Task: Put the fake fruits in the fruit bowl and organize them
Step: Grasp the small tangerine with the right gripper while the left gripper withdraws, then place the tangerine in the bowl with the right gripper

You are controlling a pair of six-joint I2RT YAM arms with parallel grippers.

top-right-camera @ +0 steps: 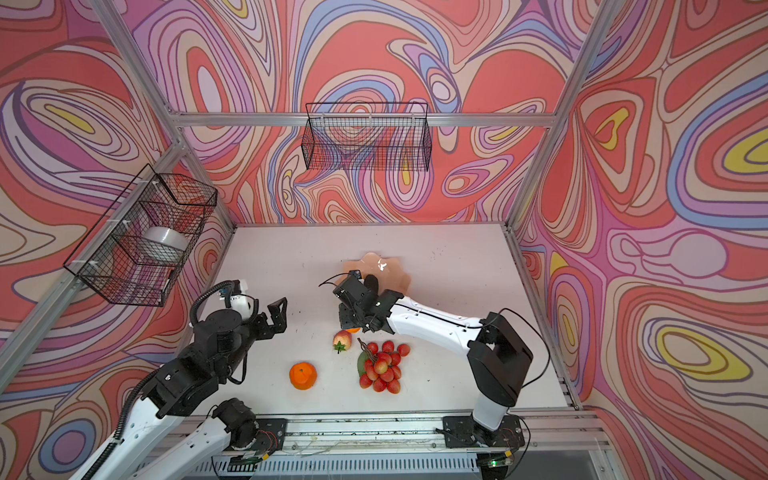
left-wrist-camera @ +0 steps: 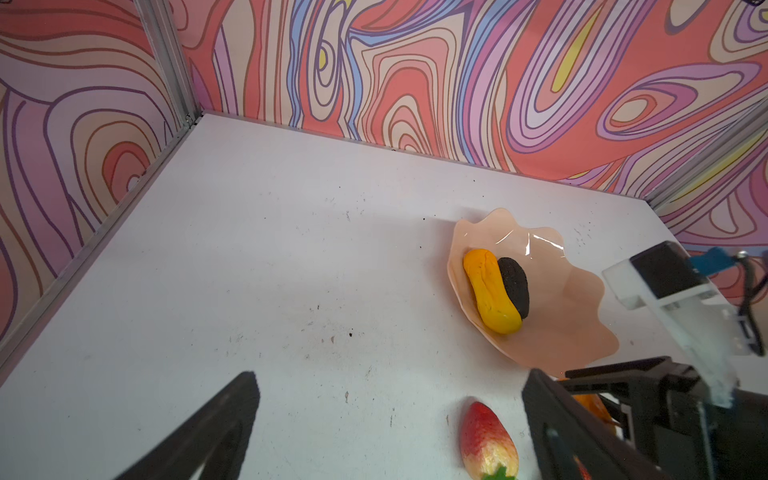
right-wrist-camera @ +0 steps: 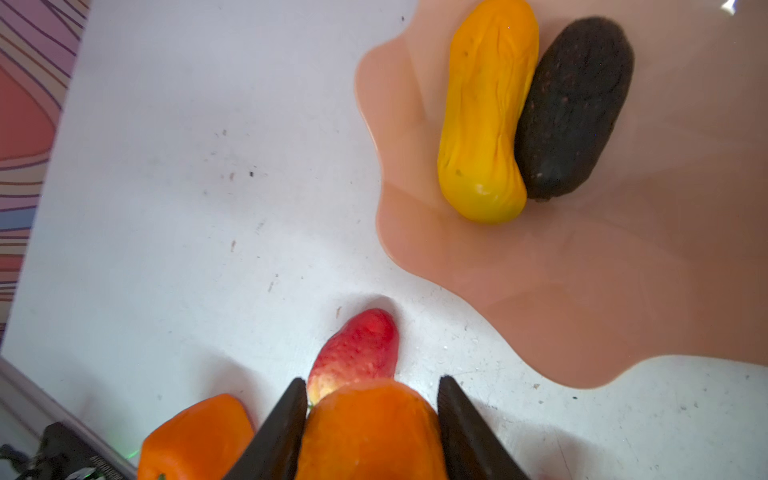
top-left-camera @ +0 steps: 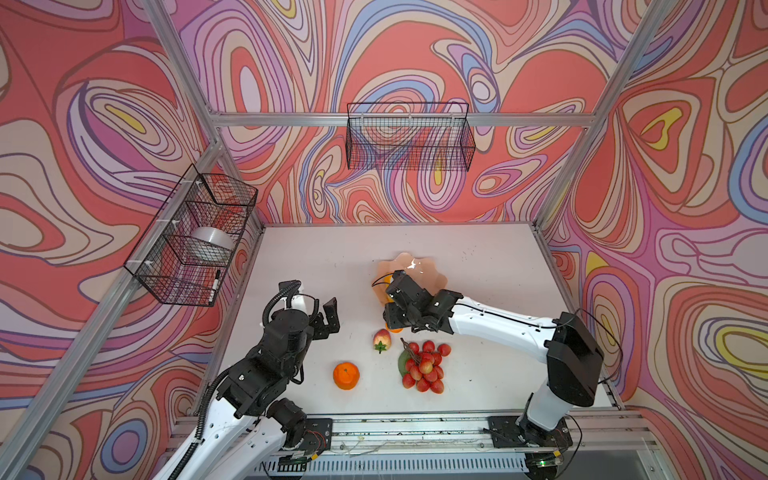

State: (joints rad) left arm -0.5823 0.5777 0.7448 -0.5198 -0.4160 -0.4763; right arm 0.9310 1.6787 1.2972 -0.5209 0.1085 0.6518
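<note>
**Six fake fruits and one fruit bowl: two fruits in the bowl, four outside it.**

We count two oranges. The held orange (right-wrist-camera: 370,436) is gripped between the closed jaws of the right arm (top-left-camera: 498,322), just beside the one peach (top-left-camera: 381,340). The free orange (top-left-camera: 346,375) sits alone on the desk (top-left-camera: 316,257). One grape bunch (top-left-camera: 424,365) lies near the peach. One yellow fruit (left-wrist-camera: 492,291) and one black oval (left-wrist-camera: 514,286) lie touching, side by side, inside the fruit bowl (left-wrist-camera: 582,332). In both top views the right arm's wrist covers the bowl's near part. The left arm (top-left-camera: 266,365) holds its jaws wide open and empty above the desk. Two wire baskets (top-left-camera: 409,137) hang on the walls. The left one holds one grey-white bowl (top-left-camera: 212,243).
</note>
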